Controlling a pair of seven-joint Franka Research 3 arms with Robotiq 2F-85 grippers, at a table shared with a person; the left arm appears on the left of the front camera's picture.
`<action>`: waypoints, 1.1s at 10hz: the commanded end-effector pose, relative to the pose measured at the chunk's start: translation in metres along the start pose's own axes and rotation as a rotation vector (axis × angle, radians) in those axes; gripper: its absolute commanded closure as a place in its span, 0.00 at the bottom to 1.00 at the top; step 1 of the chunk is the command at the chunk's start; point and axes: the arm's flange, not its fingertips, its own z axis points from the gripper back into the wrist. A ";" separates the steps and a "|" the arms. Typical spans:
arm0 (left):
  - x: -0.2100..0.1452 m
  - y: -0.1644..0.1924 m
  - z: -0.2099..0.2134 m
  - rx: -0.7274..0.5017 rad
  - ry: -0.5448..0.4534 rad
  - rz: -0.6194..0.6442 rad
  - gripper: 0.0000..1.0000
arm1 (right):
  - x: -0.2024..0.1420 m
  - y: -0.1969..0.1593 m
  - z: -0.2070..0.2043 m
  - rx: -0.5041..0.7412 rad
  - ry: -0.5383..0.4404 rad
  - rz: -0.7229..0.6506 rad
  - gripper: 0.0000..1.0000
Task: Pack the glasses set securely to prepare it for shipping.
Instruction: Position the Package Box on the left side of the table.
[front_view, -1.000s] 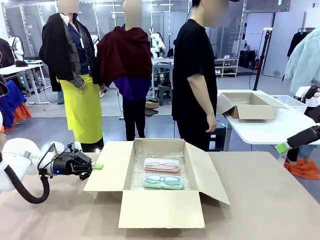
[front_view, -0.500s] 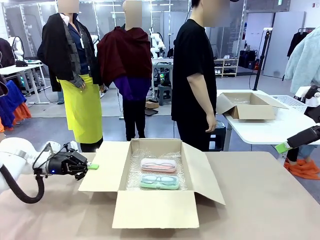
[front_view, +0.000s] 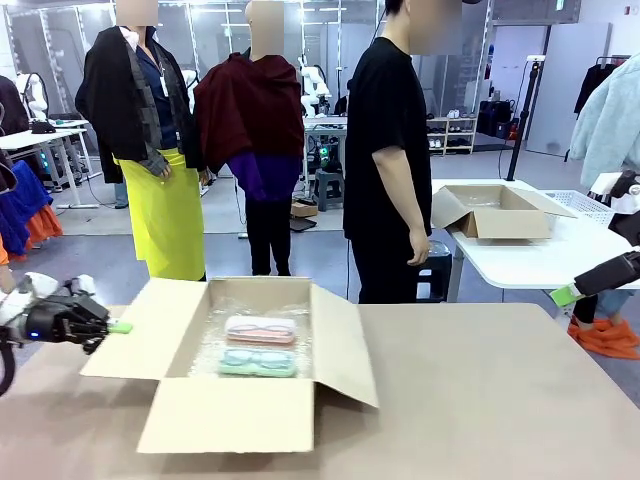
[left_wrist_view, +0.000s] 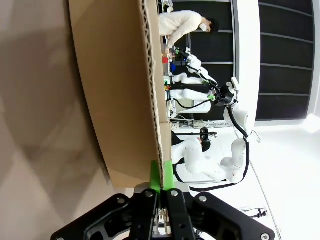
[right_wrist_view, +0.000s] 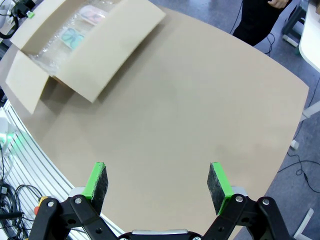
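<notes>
Nearest me is the open cardboard box (front_view: 250, 400), its front flap hanging toward my side of the table (front_view: 480, 400). I have the left gripper (front_view: 118, 327) pinched on the outer edge of the box's left flap (front_view: 135, 335); in the left wrist view the green pads (left_wrist_view: 162, 175) are pressed together on the corrugated edge (left_wrist_view: 152, 90). Holding the flap by its rim looks like the way to drag or steer the whole box without touching what is inside.

Inside the box, on a bed of bubble wrap (front_view: 215, 340), lie the two eyeglass cases side by side: the mint green case (front_view: 258, 362) nearer me, the pale pink case (front_view: 260, 328) just beyond it. Flat in the middle, they are kept off the walls, I judge.

The right gripper (right_wrist_view: 157, 182) hangs well to the right of the box, above bare table, with its jaws spread wide and nothing between them.

Beyond the box a person (front_view: 392, 150) in black stands at the far edge, arms down.
</notes>
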 end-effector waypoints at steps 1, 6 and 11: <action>0.010 -0.005 0.047 -0.038 -0.014 -0.004 0.98 | 0.000 0.001 0.000 -0.007 0.005 -0.011 0.00; 0.015 -0.002 0.167 0.039 -0.013 0.066 0.98 | 0.000 0.001 0.000 -0.007 0.005 -0.011 0.00; 0.003 -0.001 0.255 0.089 -0.006 0.102 0.98 | 0.000 0.001 0.000 -0.007 0.005 -0.011 0.00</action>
